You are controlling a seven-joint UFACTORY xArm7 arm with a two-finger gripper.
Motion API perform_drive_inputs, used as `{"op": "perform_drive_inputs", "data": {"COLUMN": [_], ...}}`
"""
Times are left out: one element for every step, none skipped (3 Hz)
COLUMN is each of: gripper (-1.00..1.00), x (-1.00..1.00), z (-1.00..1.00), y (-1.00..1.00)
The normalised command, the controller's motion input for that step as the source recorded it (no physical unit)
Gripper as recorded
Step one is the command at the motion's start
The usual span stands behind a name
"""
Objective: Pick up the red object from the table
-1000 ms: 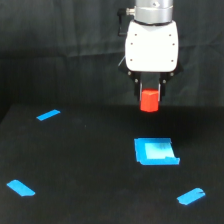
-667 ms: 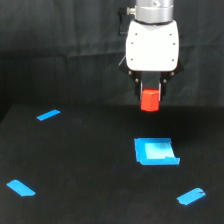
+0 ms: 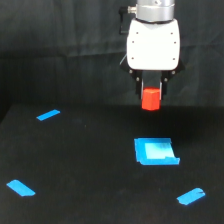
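The red object [image 3: 151, 99], a short red-orange block, hangs in the air well above the black table [image 3: 80, 160]. My gripper [image 3: 151, 95] is shut on it, its dark fingers holding the block's upper part under the white wrist housing [image 3: 153, 44]. The block's lower half sticks out below the fingers. It sits above and slightly behind the flat blue tray-like piece [image 3: 155, 151] in the exterior view.
Blue tape strips lie on the table: one at the exterior view's left rear [image 3: 48, 115], one at the left front [image 3: 21, 188], one at the right front [image 3: 191, 196]. A dark curtain backs the scene.
The gripper and the red object stay at nearly the same spot; at most a slight rise. Nothing else moved.
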Motion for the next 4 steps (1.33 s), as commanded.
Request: {"op": "perform_drive_inputs", "data": {"gripper": [-0.99, -0.99, -1.00, -1.00], "x": [0.03, 0.04, 0.04, 0.04], "z": [0.11, 0.09, 0.08, 0.06], "y": [0.00, 0.00, 0.00, 0.01]}}
